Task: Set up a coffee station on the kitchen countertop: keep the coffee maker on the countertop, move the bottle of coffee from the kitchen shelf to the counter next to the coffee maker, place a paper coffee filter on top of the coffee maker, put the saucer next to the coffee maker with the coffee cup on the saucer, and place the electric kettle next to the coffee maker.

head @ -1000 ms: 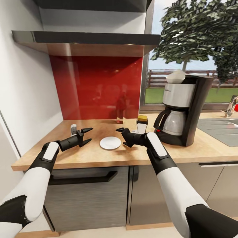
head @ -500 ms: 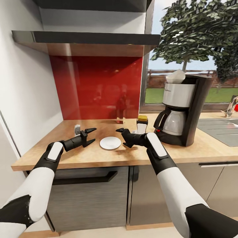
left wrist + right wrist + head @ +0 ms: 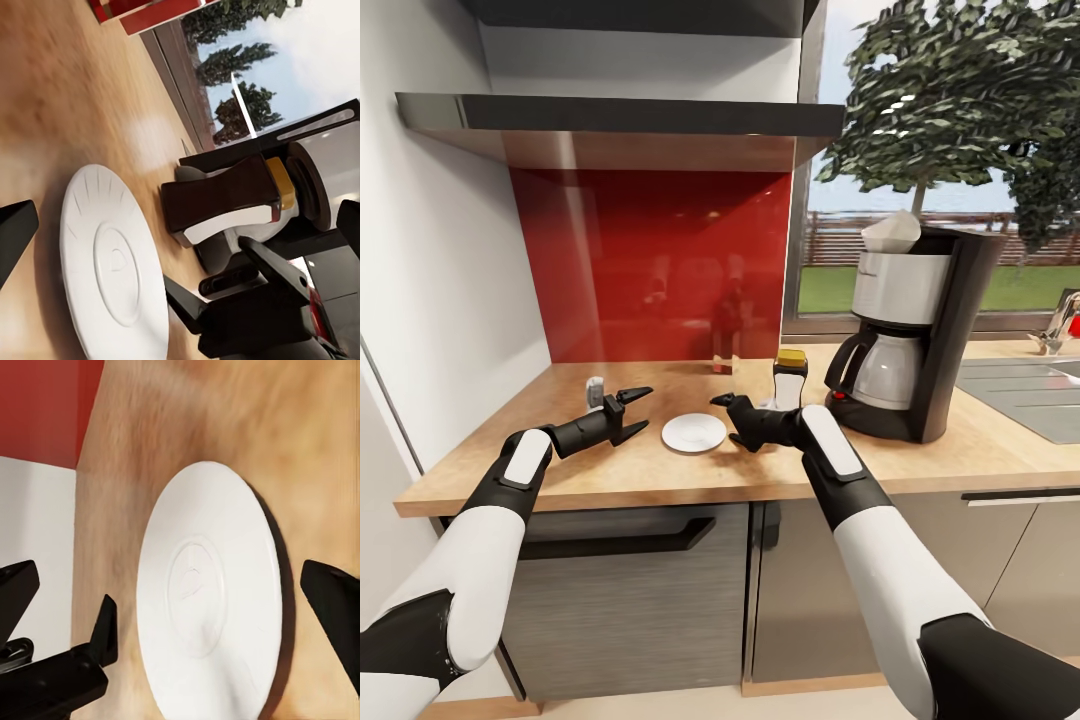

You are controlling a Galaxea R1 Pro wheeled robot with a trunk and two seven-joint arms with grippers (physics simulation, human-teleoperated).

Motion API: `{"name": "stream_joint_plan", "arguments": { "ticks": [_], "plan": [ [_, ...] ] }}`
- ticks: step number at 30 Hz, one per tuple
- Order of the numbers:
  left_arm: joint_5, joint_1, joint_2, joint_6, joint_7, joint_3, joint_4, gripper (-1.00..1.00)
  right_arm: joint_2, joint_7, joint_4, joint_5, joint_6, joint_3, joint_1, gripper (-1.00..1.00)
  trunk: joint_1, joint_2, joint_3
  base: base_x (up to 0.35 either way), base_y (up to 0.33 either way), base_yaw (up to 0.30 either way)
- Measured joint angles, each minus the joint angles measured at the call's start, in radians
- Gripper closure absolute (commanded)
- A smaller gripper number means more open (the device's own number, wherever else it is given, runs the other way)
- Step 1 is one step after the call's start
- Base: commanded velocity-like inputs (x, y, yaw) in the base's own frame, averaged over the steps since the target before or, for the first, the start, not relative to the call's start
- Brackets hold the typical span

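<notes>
Since a second ago: left gripper (image 3: pixel 628 411) nudged closer to the saucer (image 3: pixel 694 432), right gripper (image 3: pixel 734 422) crept in from the other side. Both wide open, holding nothing, flanking the saucer flat on the countertop (image 3: pixel 660 470). Bottle (image 3: pixel 790 376) upright beside the coffee maker (image 3: pixel 920 330), filter (image 3: pixel 892 232) on top. Probably closing on the saucer to shift it nearer the machine.

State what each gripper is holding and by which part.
Nothing is held: the left gripper and right gripper are both open, flanking the saucer.
</notes>
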Motion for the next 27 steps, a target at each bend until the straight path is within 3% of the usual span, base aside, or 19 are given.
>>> {"name": "stream_joint_plan", "arguments": {
  "ticks": [18,27],
  "plan": [
    [0.0,0.0,-0.001,0.0,0.001,-0.001,0.001,-1.0,0.0,-0.002,0.038,-0.013,-0.042,0.001,-0.015,-1.0,0.0,0.0,0.0,0.0,0.0,0.0],
    [0.0,0.0,-0.04,0.0,0.003,-0.003,0.003,-1.0,0.0,-0.002,0.038,-0.012,-0.043,0.001,-0.015,-1.0,0.0,0.0,0.0,0.0,0.0,0.0]
  ]
}}
